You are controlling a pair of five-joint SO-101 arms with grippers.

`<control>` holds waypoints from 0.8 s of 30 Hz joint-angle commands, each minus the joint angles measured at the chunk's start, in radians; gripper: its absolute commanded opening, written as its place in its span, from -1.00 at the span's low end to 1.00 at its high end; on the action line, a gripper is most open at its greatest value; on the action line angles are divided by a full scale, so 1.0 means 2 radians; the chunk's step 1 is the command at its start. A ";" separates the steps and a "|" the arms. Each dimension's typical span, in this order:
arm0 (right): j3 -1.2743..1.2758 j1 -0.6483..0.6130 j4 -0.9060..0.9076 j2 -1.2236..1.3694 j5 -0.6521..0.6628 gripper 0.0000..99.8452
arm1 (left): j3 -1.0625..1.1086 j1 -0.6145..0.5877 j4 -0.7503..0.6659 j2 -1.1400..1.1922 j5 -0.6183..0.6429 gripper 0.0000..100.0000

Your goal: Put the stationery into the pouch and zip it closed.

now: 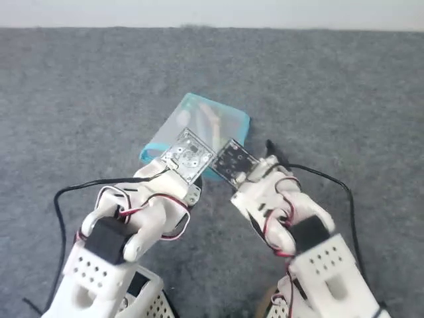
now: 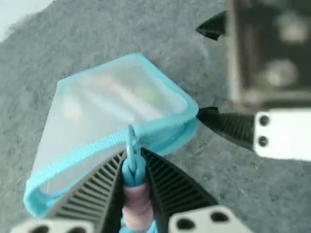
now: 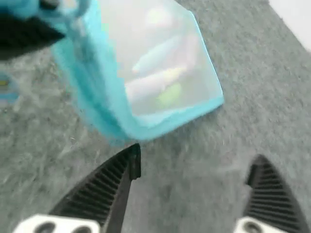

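Note:
The pouch (image 1: 211,119) is translucent with cyan trim and lies on the grey carpet, with its near edge under both wrists. Blurred pens and other stationery (image 3: 155,80) show through its wall. My left gripper (image 2: 132,159) is shut on the blue zipper pull (image 2: 130,145), which sits partway along the zipper edge (image 2: 80,154). My right gripper (image 3: 194,167) stands open just off the pouch's (image 3: 160,58) corner, nothing between its fingers (image 3: 116,182). One of its black fingers (image 2: 228,127) nearly touches the pouch's (image 2: 112,104) corner in the left wrist view.
Grey carpet (image 1: 79,93) spreads all around the pouch, with a pale wall strip (image 1: 212,12) at the far edge. The left arm (image 1: 149,209) and right arm (image 1: 285,205) stand close together in front, black cables (image 1: 61,205) trailing beside them.

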 commanded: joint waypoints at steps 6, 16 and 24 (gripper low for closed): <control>0.012 0.000 0.048 -0.143 -0.002 -0.24 | -0.039 0.004 0.014 -0.008 -0.004 -0.98; 0.041 -0.078 -0.021 -0.071 0.001 -0.24 | -0.020 0.002 0.010 -0.008 -0.004 -0.98; 0.008 -0.072 -0.089 0.016 0.012 -0.24 | -0.017 -0.029 0.010 -0.008 -0.004 -0.98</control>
